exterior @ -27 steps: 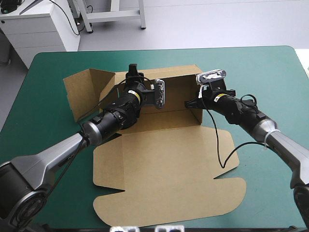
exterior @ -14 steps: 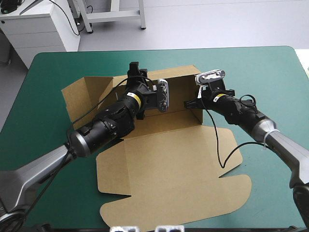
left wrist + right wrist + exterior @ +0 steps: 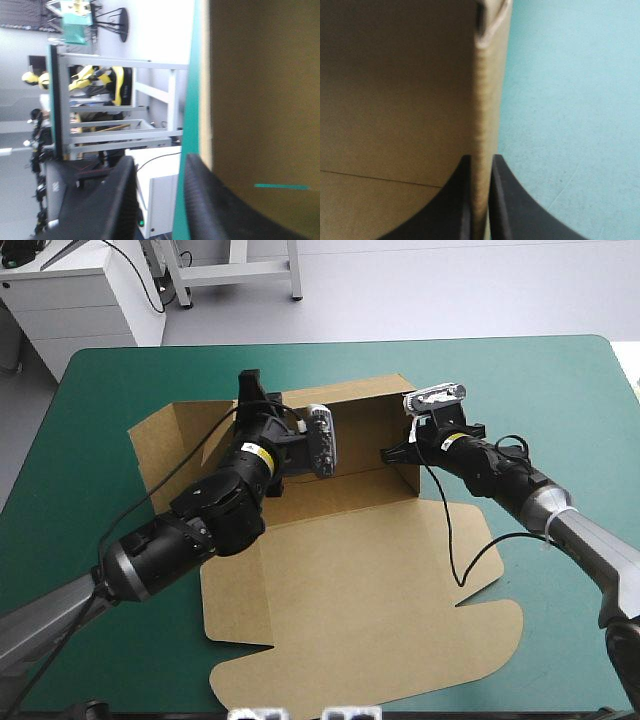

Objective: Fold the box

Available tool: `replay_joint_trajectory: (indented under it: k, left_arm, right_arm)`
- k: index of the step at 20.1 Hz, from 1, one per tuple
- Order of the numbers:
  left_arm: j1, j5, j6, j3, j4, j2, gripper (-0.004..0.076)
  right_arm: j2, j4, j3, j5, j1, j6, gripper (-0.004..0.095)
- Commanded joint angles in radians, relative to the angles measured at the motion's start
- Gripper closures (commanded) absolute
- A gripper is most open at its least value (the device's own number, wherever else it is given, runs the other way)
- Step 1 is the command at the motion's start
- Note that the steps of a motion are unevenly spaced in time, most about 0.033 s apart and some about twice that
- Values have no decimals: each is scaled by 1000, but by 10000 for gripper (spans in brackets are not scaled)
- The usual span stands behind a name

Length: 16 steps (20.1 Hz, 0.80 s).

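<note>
The brown box (image 3: pixel 350 580) lies in the middle of the table with its broad lid sheet flat toward the near edge. Its back wall (image 3: pixel 365 410) and right end wall (image 3: pixel 405 465) are raised. My right gripper (image 3: pixel 393 453) is shut on that right end wall; in the right wrist view the board's edge (image 3: pixel 486 100) runs up between the fingers (image 3: pixel 480 165). My left gripper (image 3: pixel 250 385) is at the box's back-left corner, pointing toward the far edge. It stands open (image 3: pixel 160 165) with nothing between the fingers and brown board (image 3: pixel 265 100) beside one finger.
A side flap (image 3: pixel 170 440) of the box spreads out toward the table's left edge. Teal-green cover (image 3: pixel 560 390) shows to the right of the box and along the far edge. The lid's near corner reaches close to the table's near edge.
My left arm has swung its gripper leftward along the back wall to the back-left corner. The lid sheet has slid slightly toward the near edge. The right gripper holds as before.
</note>
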State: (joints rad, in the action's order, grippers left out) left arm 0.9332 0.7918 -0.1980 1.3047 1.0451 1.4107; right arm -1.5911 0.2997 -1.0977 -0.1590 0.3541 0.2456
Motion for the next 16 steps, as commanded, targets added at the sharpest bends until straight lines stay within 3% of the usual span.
replay_joint_trajectory:
  k: [1, 4, 8, 12, 16]
  left_arm:
    - [-22, -11, 128, 44, 201, -72, 726]
    - [-148, -18, 249, 137, 210, -82, 724]
    - [-454, -114, 220, 215, -137, -84, 723]
    - [-731, -149, 55, 215, -629, -89, 724]
    - [-855, -203, -148, 173, -963, -132, 731]
  right_arm:
    - [12, 5, -11, -67, 7, 0, 918]
    - [12, -5, -40, -159, 5, -10, 917]
    - [14, -133, -158, -325, 5, -103, 918]
    - [12, -287, -336, -540, 3, -197, 918]
    - [-11, -348, -464, -660, -4, -221, 920]
